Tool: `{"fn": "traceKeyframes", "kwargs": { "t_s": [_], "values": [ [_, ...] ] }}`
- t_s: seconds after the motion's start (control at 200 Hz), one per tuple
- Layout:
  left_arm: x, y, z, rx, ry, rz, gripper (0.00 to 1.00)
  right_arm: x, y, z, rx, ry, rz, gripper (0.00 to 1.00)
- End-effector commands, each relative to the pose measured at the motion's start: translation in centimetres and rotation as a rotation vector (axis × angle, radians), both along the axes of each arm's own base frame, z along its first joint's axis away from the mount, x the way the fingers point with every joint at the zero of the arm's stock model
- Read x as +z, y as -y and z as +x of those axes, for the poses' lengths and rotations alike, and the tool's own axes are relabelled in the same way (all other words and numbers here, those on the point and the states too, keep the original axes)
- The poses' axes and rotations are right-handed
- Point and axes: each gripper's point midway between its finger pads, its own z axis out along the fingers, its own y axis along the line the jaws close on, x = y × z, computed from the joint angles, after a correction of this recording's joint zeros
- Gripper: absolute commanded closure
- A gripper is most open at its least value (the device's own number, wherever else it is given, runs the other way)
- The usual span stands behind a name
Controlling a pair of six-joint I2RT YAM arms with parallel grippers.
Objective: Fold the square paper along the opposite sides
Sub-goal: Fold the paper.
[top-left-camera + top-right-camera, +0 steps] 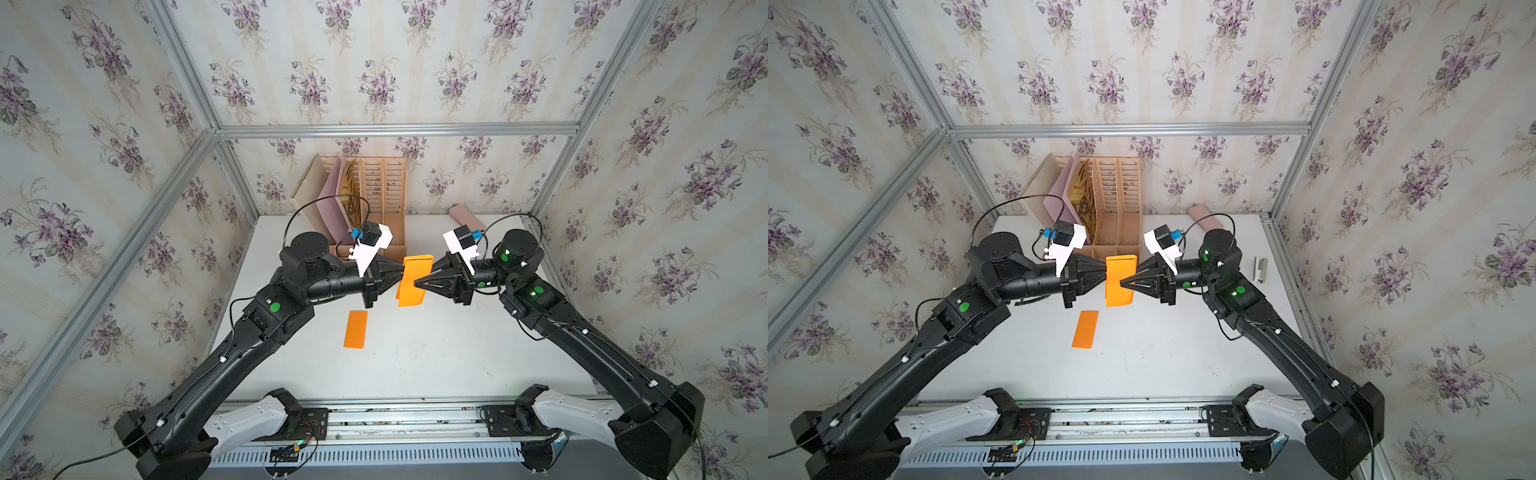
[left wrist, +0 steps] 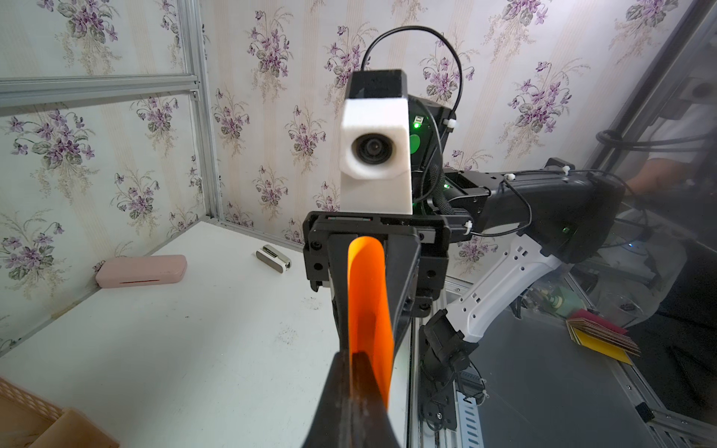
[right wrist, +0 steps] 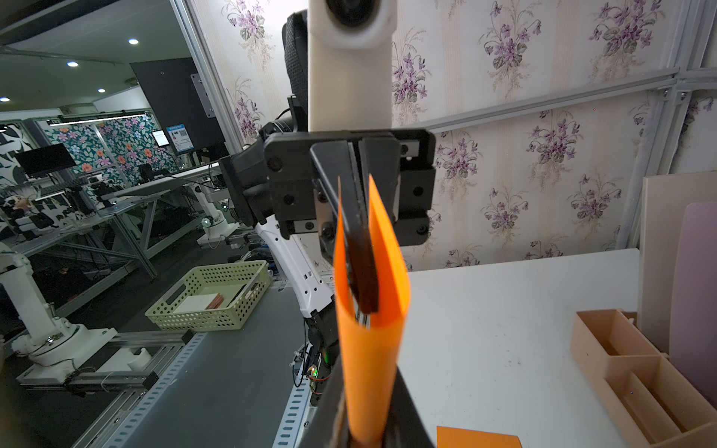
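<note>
Top views: we see both arms meeting above the middle of the desk (image 1: 415, 365), their tips facing each other with the square paper (image 1: 410, 293) between them.
Square paper: orange, bent over into a narrow U. It is held clear of the desk, just in front of the file organiser (image 1: 384, 195), and we see it in both top views.
Left end effector (image 1: 402, 272): the jaws are fully closed. In the right wrist view its joined fingers (image 3: 362, 271) lie between the paper's two free flaps, and we see no paper pinched between them.
Right end effector (image 1: 416, 279): the jaws are drawn nearly together, one on each side of the paper's rounded bend, and they grip it there. In the left wrist view the bend sits between the two dark fingers.
Folded strip: a second orange folded strip (image 1: 355, 329) lies flat on the desk. It is nearer the robot's base, on the left arm's side, apart from the held paper.
Back of desk: a pink case (image 2: 141, 270) rests against the wall, and a stapler (image 2: 273, 258) lies near it, not touching.
</note>
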Motion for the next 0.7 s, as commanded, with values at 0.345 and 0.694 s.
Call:
{"fn": "traceKeyframes", "kwargs": {
  "t_s": [0.345,0.694],
  "values": [
    [0.46,0.13,0.06,-0.005,0.021,-0.017,1.0,0.56,0.03,-0.3,0.015,0.023,0.018,0.8],
    [0.49,0.13,0.02,-0.006,0.022,-0.021,1.0,0.5,0.01,-0.43,0.027,0.018,0.02,0.8]
  ]
}}
